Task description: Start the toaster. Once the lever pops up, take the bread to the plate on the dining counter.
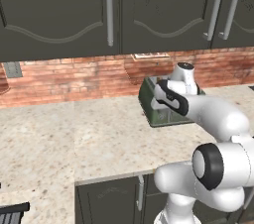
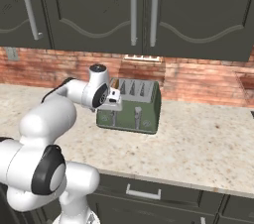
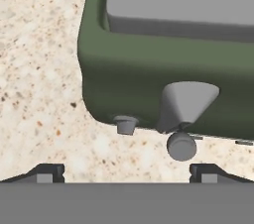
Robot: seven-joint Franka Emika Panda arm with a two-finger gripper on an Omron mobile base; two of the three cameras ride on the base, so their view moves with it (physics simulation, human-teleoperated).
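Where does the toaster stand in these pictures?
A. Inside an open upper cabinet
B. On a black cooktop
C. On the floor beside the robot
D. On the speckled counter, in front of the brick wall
D: the toaster rests on the speckled counter, with the brick wall behind it.

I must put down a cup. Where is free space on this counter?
Bare stone lies left of the toaster toward the brick wall, and right of it in the right base view. It is crowded at the toaster's front, where the open tool hovers.
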